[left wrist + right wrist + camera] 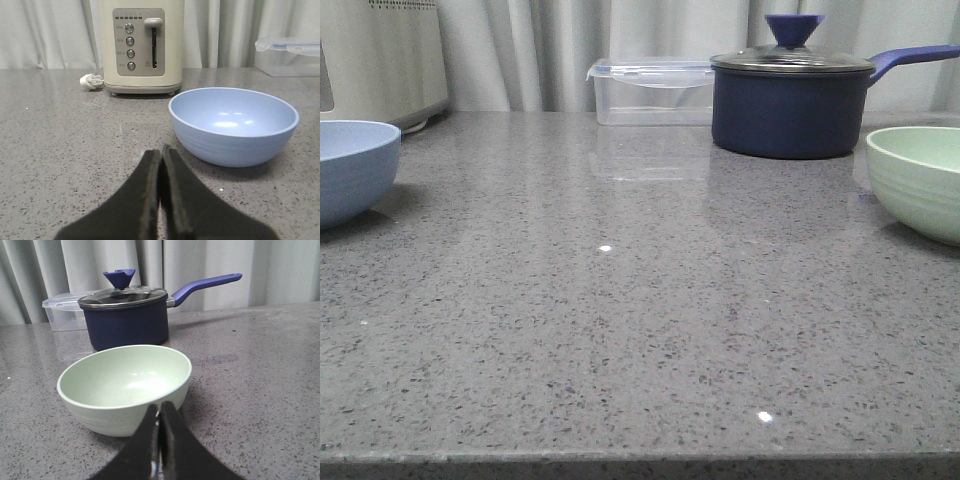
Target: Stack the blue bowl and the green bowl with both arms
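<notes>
The blue bowl (350,165) stands upright and empty at the table's far left edge; it also shows in the left wrist view (233,125). My left gripper (160,151) is shut and empty, a little short of the bowl and to one side of it. The green bowl (920,180) stands upright and empty at the far right; it also shows in the right wrist view (125,387). My right gripper (159,407) is shut and empty, its tips just in front of the green bowl's near wall. Neither arm shows in the front view.
A dark navy lidded saucepan (790,100) with a long handle stands at the back right, behind the green bowl. A clear plastic container (650,90) sits at the back middle. A cream toaster (141,45) stands at the back left, a white plug (91,80) beside it.
</notes>
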`<state>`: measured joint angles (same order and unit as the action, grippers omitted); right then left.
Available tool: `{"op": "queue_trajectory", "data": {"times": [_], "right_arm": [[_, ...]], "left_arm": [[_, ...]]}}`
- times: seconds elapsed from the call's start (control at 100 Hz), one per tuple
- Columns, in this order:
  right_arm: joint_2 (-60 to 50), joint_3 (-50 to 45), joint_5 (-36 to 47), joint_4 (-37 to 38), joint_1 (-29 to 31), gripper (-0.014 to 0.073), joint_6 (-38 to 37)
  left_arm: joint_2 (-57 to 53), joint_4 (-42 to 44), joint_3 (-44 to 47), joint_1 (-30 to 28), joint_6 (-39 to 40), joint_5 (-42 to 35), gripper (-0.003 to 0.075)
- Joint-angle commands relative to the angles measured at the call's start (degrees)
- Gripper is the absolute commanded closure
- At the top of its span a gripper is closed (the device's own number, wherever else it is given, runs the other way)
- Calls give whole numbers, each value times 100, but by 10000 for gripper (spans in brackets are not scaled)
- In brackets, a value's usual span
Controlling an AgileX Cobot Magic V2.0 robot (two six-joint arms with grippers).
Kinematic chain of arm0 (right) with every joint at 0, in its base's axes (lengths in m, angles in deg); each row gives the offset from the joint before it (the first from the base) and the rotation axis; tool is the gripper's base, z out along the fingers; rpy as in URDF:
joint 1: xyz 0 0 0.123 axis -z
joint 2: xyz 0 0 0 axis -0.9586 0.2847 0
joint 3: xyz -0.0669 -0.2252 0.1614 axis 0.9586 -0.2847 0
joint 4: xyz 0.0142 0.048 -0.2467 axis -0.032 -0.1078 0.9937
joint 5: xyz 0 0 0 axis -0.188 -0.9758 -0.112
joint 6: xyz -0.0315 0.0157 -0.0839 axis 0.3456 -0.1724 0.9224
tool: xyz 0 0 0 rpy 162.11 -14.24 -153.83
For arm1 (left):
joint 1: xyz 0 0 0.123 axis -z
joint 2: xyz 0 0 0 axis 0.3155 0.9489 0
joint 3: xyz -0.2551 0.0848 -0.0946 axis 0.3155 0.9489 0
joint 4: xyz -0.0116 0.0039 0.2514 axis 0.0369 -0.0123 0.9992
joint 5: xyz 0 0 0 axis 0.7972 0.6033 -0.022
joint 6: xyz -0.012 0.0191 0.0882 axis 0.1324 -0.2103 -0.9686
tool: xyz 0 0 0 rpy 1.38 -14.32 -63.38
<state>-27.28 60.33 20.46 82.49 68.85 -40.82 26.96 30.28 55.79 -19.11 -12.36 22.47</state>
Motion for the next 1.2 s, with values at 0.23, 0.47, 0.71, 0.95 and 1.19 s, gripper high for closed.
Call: {"op": "queue_trajectory", "data": {"times": [0.23,0.47,0.71,0.95,1.19], "right_arm": [[-104,-3,448,69,29,673,5],[-104,-3,448,69,29,673,5],[-104,-3,463,69,29,673,5],[-104,-3,557,63,24,673,5],[-66,306,108,63,19,673,5]], "left_arm": [[-208,-12,228,23,49,-439,741],[-208,-12,228,23,49,-439,741],[-208,-12,228,23,49,-439,741],[-198,-12,217,23,49,-453,741],[25,-111,-368,23,61,-216,741]]}}
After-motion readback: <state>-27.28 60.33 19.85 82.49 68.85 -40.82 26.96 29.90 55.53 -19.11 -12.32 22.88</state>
